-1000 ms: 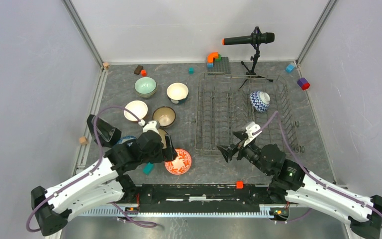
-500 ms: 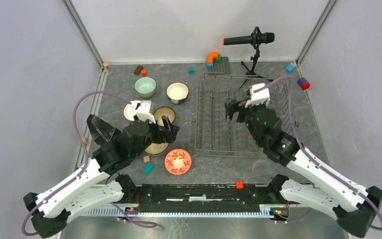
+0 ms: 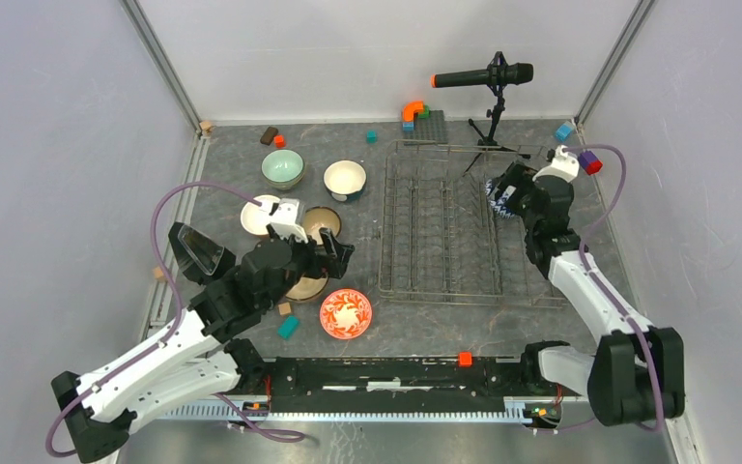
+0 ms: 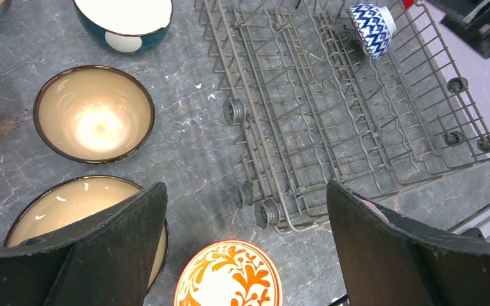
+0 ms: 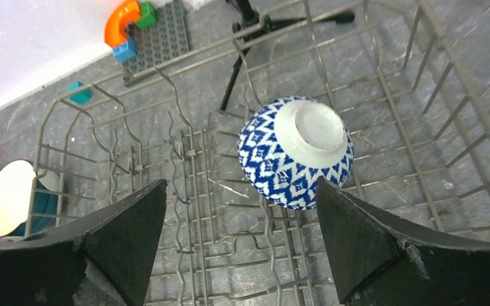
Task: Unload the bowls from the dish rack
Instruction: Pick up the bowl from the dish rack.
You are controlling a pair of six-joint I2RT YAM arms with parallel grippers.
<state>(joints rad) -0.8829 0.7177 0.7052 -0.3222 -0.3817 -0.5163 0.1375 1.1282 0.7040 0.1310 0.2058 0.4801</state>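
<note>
The right pincer (image 3: 505, 196) hangs over the far right part of the dish rack (image 3: 435, 232), its fingers wide apart and pointed at the blue-white zigzag bowl (image 5: 293, 153) without touching it. That bowl leans among the tines, foot up. The left pincer (image 4: 245, 194) gapes wide and empty above the desk (image 4: 198, 146) left of the rack, where a brown bowl (image 4: 94, 113), a red-white patterned bowl (image 4: 228, 275) and a teal bowl (image 4: 124, 19) sit

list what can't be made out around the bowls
- Right wrist view: zigzag bowl has its inside facing away.
- Top view: that bowl mostly behind the right end effector.
- Left wrist view: brown-rimmed bowl half under a finger of the left end effector; red-white bowl cut by the bottom edge.
</note>
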